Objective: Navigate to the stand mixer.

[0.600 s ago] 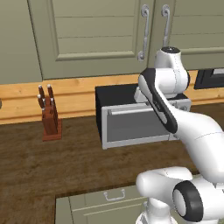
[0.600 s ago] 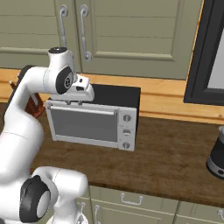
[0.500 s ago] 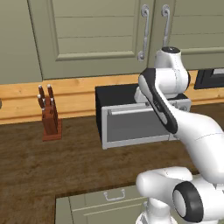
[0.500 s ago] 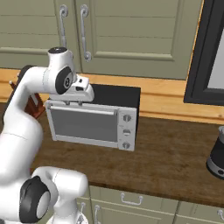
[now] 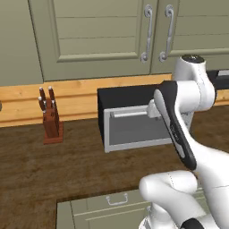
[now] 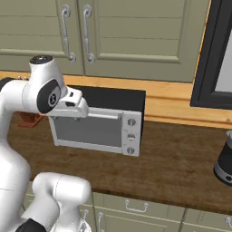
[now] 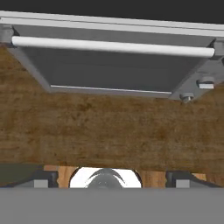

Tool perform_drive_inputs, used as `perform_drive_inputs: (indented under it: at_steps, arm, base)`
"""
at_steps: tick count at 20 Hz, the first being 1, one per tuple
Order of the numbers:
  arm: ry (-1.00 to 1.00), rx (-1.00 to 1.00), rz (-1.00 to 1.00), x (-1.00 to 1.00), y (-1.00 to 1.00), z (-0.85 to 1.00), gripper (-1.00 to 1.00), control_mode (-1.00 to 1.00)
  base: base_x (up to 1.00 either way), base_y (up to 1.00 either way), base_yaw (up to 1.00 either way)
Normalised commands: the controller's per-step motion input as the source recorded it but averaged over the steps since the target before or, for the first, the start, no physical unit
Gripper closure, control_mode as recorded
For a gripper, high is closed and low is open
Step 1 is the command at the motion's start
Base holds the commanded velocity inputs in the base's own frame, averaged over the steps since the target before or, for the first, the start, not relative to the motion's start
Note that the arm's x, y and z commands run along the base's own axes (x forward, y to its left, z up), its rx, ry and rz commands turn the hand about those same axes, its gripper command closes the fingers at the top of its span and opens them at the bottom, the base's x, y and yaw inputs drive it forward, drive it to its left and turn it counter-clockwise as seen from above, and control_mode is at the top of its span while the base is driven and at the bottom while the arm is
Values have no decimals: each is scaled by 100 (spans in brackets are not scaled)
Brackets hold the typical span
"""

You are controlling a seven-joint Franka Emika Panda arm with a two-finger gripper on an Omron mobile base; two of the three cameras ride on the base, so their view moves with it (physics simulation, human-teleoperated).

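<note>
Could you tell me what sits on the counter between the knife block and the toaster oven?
Nothing: in the left base view, bare wooden counter separates the knife block from the toaster oven.

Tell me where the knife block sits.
The knife block stands on the wooden counter at the left base view's left side, against the backsplash, left of the toaster oven.

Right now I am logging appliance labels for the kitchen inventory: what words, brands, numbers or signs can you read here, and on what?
None can be read.
The toaster oven has three round knobs on its front panel, with no legible marks around them.
The knife block, the cabinet doors and the dark appliance at the counter's right end bear no visible text.
</note>
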Motion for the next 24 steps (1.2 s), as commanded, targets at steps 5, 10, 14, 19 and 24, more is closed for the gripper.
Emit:
perform_drive_inputs:
  at_steps: [5,10,14,19,24]
  arm:
    - [-25,0,-1,-90,-1,12,-100,-100]
    - [-25,0,0,-52,-11,34,-100,-100]
    - [-6,0,0,-12,-19,0,-100,100]
    - [0,0,0,0,0,0,-100,100]
    - [0,0,0,0,0,0,-100,100]
  base:
    - [0,0,0]
    - [0,0,0]
    - [-45,-75,-15]
    - [-14,-83,-67]
    - [0,-11,-98]
